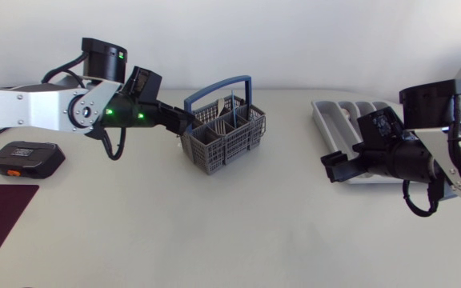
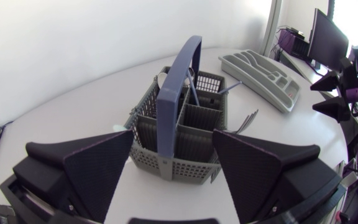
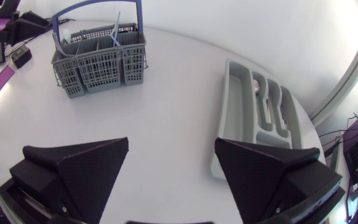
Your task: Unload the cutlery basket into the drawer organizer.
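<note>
Grey basket (image 1: 214, 152), blue handle (image 2: 178, 81)

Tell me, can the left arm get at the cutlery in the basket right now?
Probably yes. The left gripper is open right beside the basket, nothing between them. The blue handle arches over the cutlery, so it would likely need to descend beside that handle.

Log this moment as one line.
left arm: jaws open, at cutlery basket | right arm: jaws open, beside drawer organizer | cutlery in basket
</note>
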Motion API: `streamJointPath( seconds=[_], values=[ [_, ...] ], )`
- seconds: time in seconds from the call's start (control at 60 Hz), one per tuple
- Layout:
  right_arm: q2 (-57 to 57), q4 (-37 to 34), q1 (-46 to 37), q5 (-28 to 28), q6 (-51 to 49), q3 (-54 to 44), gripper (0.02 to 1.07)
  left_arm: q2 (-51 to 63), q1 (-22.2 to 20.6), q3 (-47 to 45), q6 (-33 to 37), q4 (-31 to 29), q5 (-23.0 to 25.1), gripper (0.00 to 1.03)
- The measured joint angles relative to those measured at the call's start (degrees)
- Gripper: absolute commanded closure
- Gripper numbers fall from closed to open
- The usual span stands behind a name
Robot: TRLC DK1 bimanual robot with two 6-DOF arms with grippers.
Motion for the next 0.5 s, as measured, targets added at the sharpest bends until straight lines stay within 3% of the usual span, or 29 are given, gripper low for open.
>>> streamJointPath(
  seconds=[0.2, 0.267, 0.5],
  values=[
    [0.6, 0.0, 1.8, -0.2, -0.1, 0.0, 0.07, 5.9, -0.4, 2.5, 0.0, 3.8, -0.1, 0.47],
    [0.6, 0.0, 2.1, -0.2, -0.3, 0.0, 0.07, 7.4, -0.4, 3.2, 0.0, 4.4, -0.1, 0.49],
    [0.5, 0.0, 2.6, -0.1, -1.3, 0.0, 0.07, 8.6, -0.4, 3.5, 0.2, 5.0, -0.1, 0.95]
  ],
)
